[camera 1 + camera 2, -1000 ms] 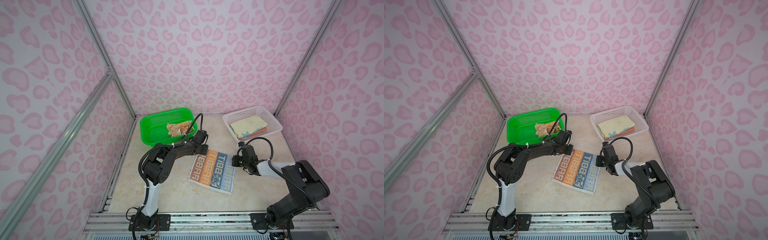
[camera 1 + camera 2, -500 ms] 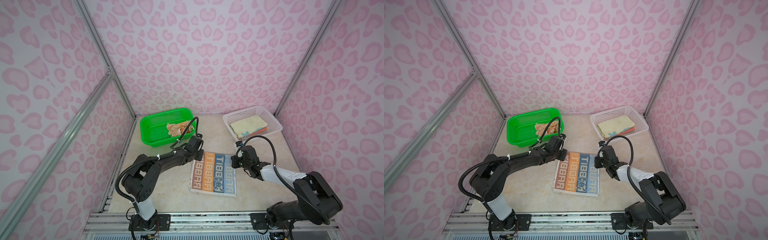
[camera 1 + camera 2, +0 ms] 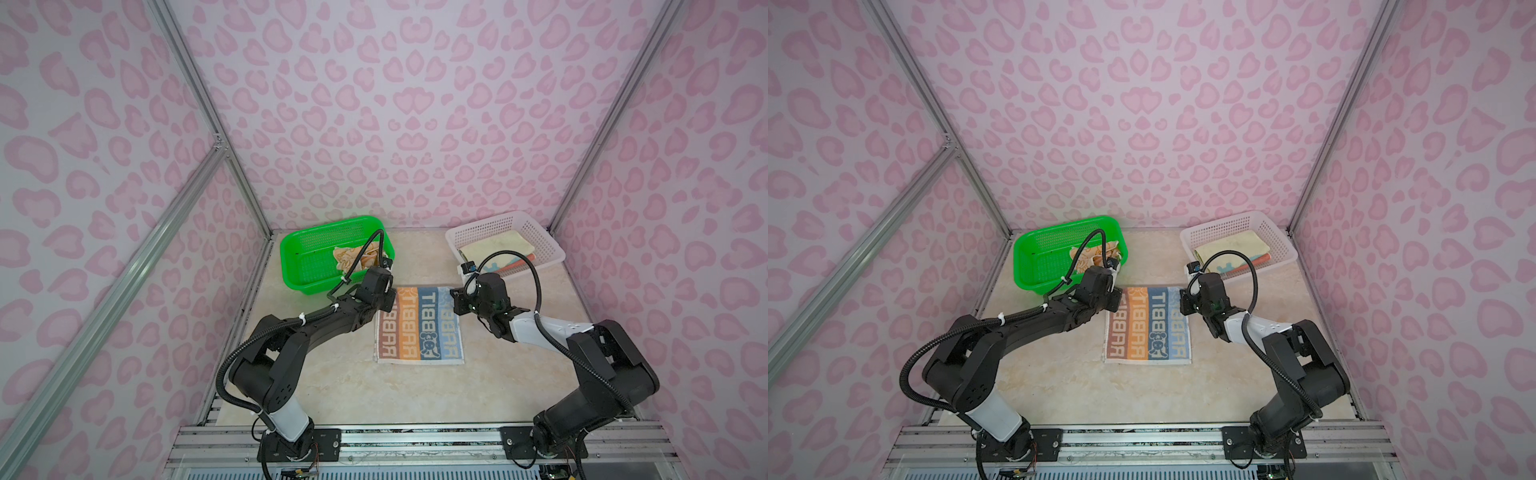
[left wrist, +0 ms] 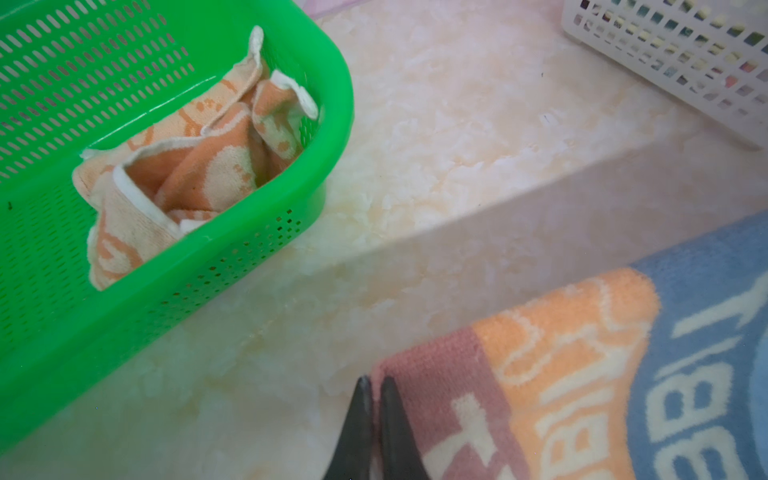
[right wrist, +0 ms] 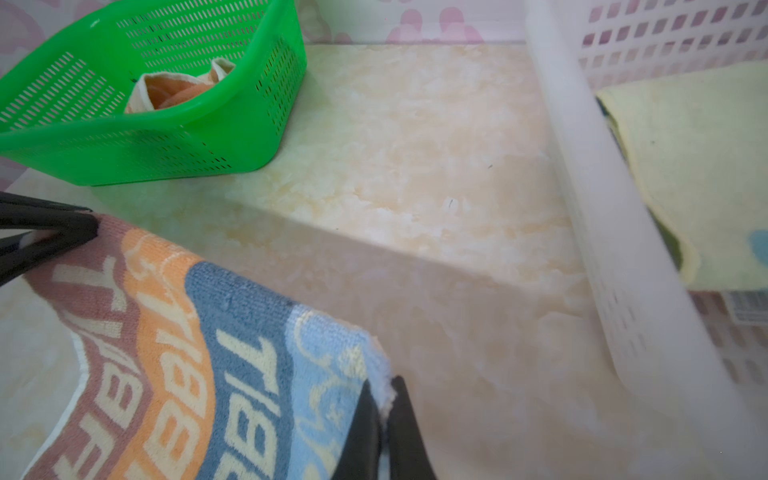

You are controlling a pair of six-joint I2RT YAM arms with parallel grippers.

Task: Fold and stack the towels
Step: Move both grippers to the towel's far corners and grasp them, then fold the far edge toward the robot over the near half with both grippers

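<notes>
Folding, first fold, likely: striped towel on table, far edge raised; left gripper, right gripper each pinching a far corner. Next: carry corners evenly nearward.

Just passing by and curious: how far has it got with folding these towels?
Done: folded towels stacked in the white basket. In hand: the striped towel, its far corners pinched by the left fingers and right fingers. Left: folding it, then the crumpled orange towel in the green basket.
</notes>
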